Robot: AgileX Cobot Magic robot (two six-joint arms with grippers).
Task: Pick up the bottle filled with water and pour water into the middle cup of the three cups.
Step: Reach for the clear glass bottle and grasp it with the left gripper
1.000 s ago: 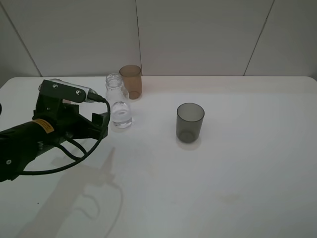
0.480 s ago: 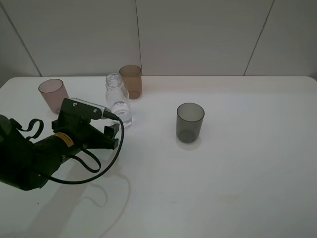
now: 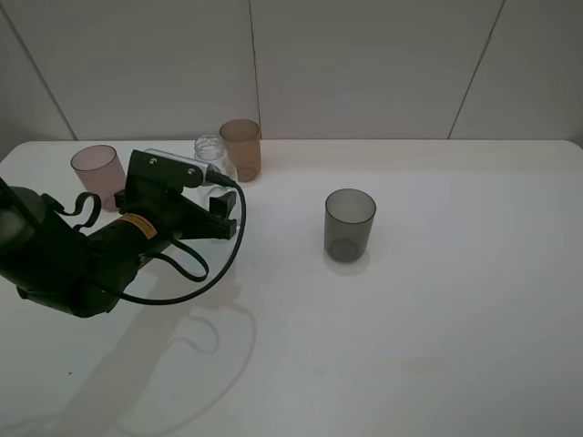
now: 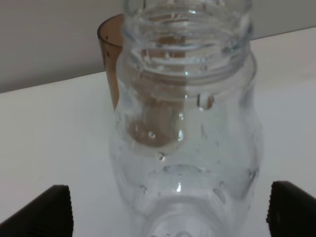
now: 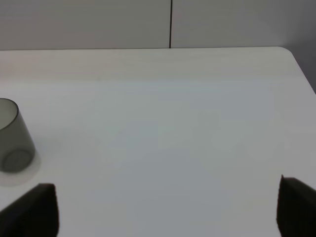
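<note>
The clear bottle (image 3: 210,151) stands on the white table, with only its neck and shoulders showing above my left arm. In the left wrist view the bottle (image 4: 185,148) fills the frame, with water in its lower part. My left gripper (image 3: 221,208) is open, with the bottle just ahead of its fingertips (image 4: 47,212). The amber-brown middle cup (image 3: 240,148) stands just behind the bottle and shows through it (image 4: 109,59). The pinkish cup (image 3: 97,173) is at the left and the smoky-grey cup (image 3: 350,225) at the right. My right gripper (image 5: 168,207) is open and empty, with the grey cup (image 5: 12,136) off to one side.
The white table (image 3: 437,309) ends at a tiled wall (image 3: 364,64) just behind the amber cup. My left arm's black cable (image 3: 205,269) loops over the table in front of the bottle.
My left arm has moved toward the back of the table. Its open fingers, short of the bottle before, are still just short of it. The cups and the bottle have not moved.
</note>
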